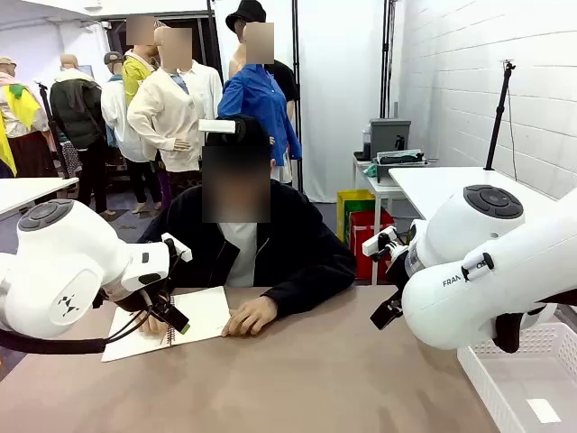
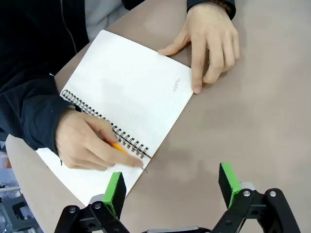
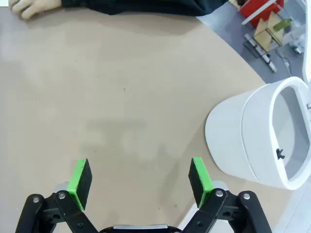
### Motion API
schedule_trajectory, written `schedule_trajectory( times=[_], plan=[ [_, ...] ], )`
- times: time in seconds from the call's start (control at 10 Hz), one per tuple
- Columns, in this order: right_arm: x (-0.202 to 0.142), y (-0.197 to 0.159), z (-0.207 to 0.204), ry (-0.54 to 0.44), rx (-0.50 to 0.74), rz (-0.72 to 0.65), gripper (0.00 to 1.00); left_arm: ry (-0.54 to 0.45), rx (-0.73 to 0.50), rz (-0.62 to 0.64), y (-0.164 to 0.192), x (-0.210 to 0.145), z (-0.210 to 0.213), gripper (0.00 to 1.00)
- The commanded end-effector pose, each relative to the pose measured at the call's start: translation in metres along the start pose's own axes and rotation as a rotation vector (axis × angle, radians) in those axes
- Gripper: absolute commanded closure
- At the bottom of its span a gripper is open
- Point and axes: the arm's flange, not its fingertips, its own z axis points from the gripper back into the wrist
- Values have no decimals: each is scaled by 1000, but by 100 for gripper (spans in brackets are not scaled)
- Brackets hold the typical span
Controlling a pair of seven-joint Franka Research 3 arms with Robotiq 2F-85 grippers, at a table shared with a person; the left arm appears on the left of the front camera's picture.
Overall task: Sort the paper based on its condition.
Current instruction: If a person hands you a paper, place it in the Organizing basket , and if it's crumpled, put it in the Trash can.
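Paper: being taken, as a judgement, for the top white sheet (image 2: 133, 90) lying flat on the notebook (image 2: 70, 177), just in front of the person; it is bound at the wire rings.
Writing hand: the writing hand (image 2: 85, 145) is being rested on the page beside the rings with a pencil (image 2: 127, 151) pinched in it; the tip is being pressed to the sheet near its lower corner, so the sheet is being marked rather than offered.
Steadying hand: the steadying hand (image 2: 209, 43) is being laid on the table (image 2: 252, 121) with fingertips on the sheet's far corner; this is probably being done so the page is not dragged by the pencil.
Left gripper: the left gripper (image 2: 171, 188) is being held above the table just beside the notebook's near corner; its jaws are being held wide apart with nothing between them, and nothing is being touched; it is likely being posed there to wait without crowding the hands.
Right gripper: the right gripper (image 3: 140, 182) is being held over bare table, well apart from the notebook; its jaws are likewise spread wide and empty.
Destinations: a white bin (image 3: 243, 141) is being stood near the right gripper, and a white basket (image 1: 523, 383) at the table's right edge; they are judged to be the sorting places.
Progress: sorting is being judged as not yet begun.
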Motion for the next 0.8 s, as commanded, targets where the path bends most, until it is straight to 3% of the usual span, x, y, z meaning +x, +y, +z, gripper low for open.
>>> schedule_trajectory(
  times=[0.0, 0.7],
  plan=[
    [0, 0, 0, 0, 0, 0, 0, 0, 0, 0, 0, 0, 0, 0],
    [0, 0, 0, 0, 0, 0, 0, 0, 0, 0, 0, 0, 0, 0]
  ],
)
